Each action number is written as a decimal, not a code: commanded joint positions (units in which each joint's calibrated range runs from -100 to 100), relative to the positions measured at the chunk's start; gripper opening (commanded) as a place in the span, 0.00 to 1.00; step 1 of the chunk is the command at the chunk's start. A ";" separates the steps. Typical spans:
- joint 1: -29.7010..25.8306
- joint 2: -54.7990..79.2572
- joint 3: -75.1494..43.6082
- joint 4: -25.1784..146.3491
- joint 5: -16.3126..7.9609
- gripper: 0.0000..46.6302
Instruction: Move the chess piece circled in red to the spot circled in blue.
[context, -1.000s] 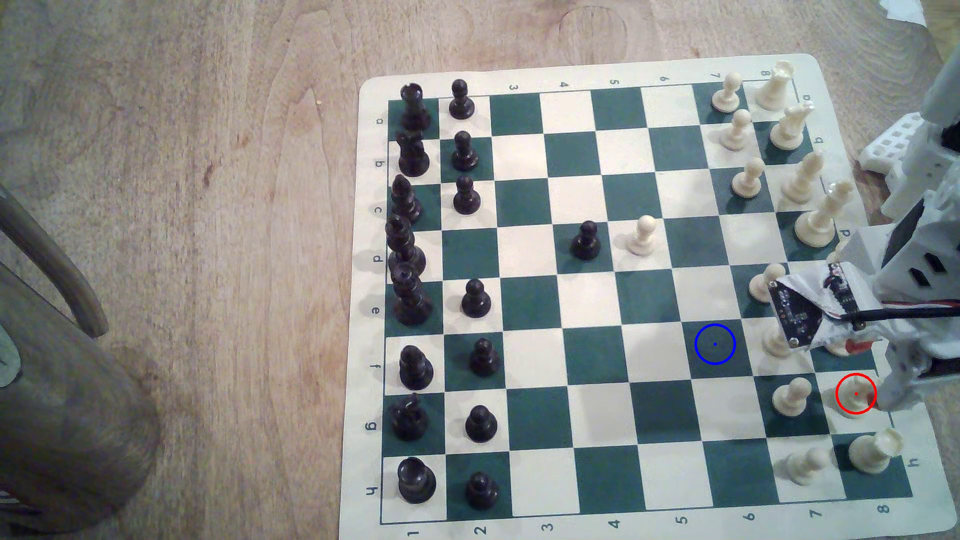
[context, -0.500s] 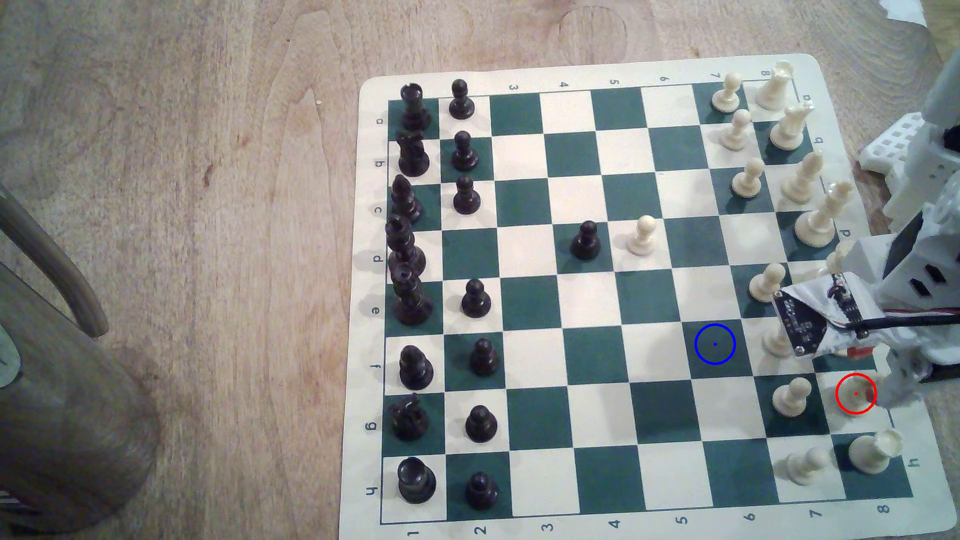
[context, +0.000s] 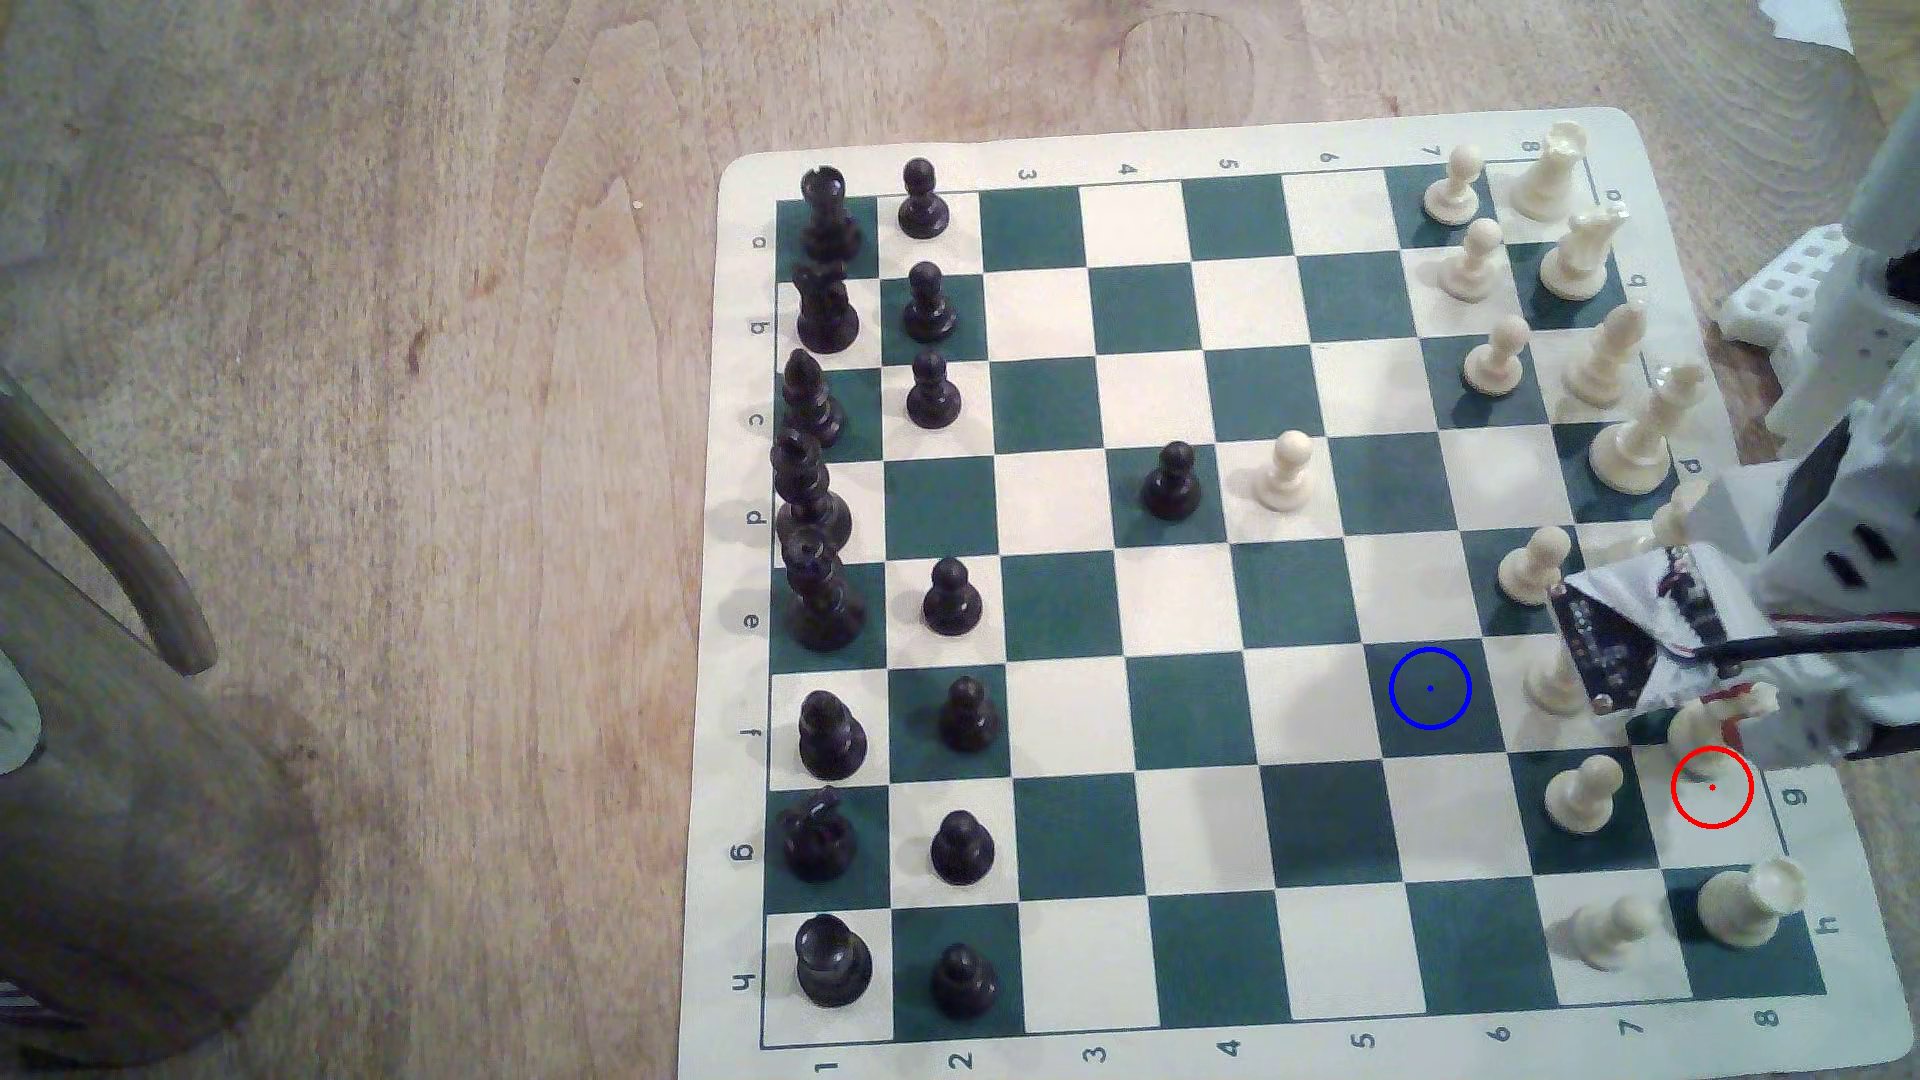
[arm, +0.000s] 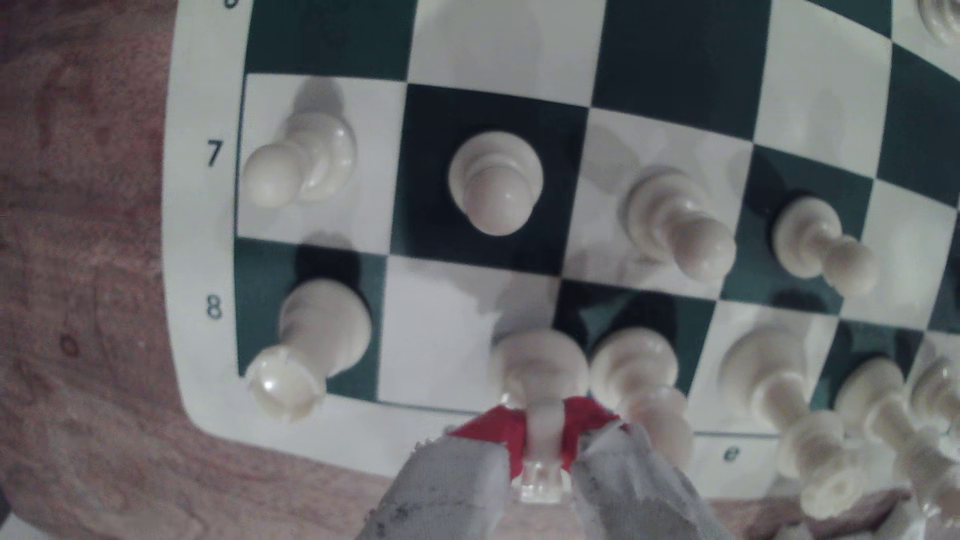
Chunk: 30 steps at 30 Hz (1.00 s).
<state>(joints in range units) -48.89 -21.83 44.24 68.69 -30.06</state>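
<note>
Now lifted: the fingers (arm: 543, 457) are clamped on the knight (arm: 540, 374), held just above its red-ringed square (context: 1712, 805).

Outward, the blue-ringed spot (context: 1430, 687) lies toward the exterior view's left, past a pawn (context: 1581, 794) standing beside the way.

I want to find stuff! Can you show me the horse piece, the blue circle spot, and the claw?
Knight (arm: 540, 363), wrist view: on its round base.
Blue-circled square (context: 1430, 687), exterior view: on the ring's centre dot.
Claw (arm: 543, 457), wrist view: between its padded fingertips, shut on the knight.
</note>
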 joint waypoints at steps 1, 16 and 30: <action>3.49 -2.88 -16.77 7.89 0.83 0.00; 17.49 4.25 -20.03 4.04 5.23 0.00; 19.37 11.72 -19.40 0.19 6.64 0.00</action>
<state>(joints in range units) -29.87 -10.35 25.08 69.80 -23.57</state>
